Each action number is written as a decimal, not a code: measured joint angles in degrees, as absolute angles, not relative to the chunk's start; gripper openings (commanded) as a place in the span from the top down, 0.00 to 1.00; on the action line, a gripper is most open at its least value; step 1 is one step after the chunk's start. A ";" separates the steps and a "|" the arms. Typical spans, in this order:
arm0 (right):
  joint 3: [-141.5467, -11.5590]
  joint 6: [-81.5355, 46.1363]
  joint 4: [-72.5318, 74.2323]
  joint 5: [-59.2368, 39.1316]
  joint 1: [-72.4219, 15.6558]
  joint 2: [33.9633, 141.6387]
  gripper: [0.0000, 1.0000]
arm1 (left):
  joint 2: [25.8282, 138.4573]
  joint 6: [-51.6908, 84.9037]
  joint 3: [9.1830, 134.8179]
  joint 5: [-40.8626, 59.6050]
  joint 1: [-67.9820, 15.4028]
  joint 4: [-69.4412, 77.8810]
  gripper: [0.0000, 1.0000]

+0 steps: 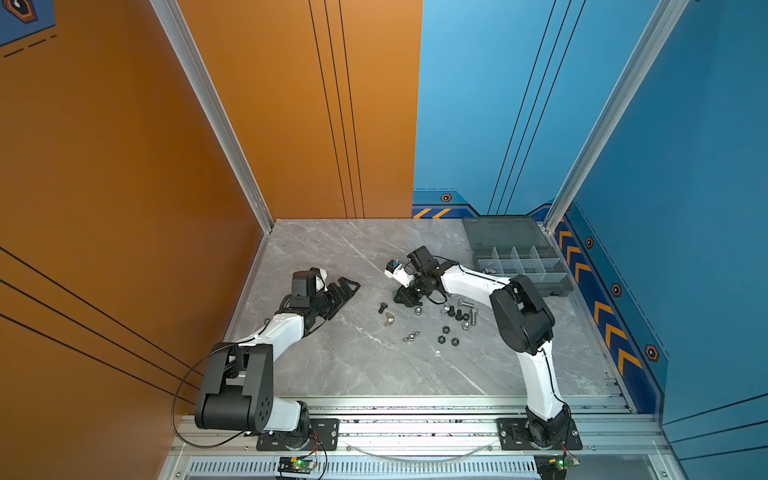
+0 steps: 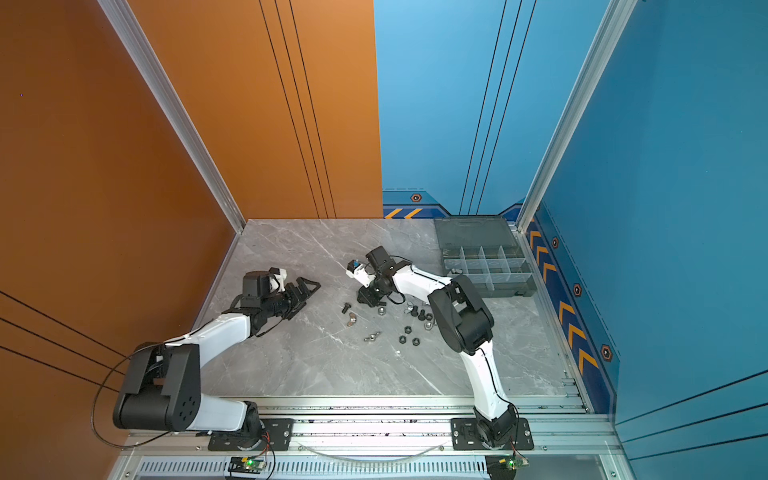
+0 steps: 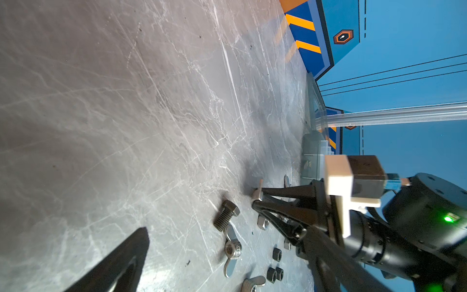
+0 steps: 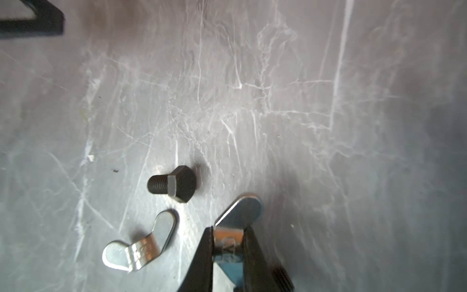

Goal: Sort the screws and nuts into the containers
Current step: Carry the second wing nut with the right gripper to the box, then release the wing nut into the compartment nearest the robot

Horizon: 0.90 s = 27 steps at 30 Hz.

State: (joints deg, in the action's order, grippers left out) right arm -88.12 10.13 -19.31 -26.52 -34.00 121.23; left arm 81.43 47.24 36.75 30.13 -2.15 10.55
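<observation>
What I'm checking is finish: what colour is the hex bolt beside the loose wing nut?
The hex bolt is black, clearest in the right wrist view.

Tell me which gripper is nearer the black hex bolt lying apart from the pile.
Right. The right gripper, pinching a silver wing nut, sits beside the black hex bolt; the open left gripper hangs farther off on its other side.
</observation>
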 measured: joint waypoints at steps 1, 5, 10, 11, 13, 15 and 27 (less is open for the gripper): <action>-87.24 8.95 -18.26 -27.18 -33.17 119.42 1.00 | 81.45 47.46 36.75 30.15 -2.17 10.72 0.02; -86.21 5.34 -15.64 -28.27 -29.67 112.55 1.00 | 81.80 47.64 36.84 30.22 -2.46 11.14 0.02; -85.69 2.68 -14.90 -25.17 -24.14 106.13 1.00 | 83.31 47.68 37.17 30.28 -3.29 11.44 0.02; -85.36 2.39 -15.00 -23.49 -22.83 105.47 1.00 | 83.61 47.68 37.21 30.28 -3.46 11.62 0.02; -84.97 1.76 -15.75 -19.42 -20.34 105.14 1.00 | 84.03 47.83 37.26 30.28 -3.75 12.08 0.02; -84.55 1.15 -17.17 -15.35 -18.02 105.23 1.00 | 84.29 47.90 37.32 30.28 -4.10 12.38 0.02; -86.56 -3.95 -25.85 -0.95 -8.14 112.38 1.00 | 84.58 47.94 38.06 30.28 -4.64 12.71 0.02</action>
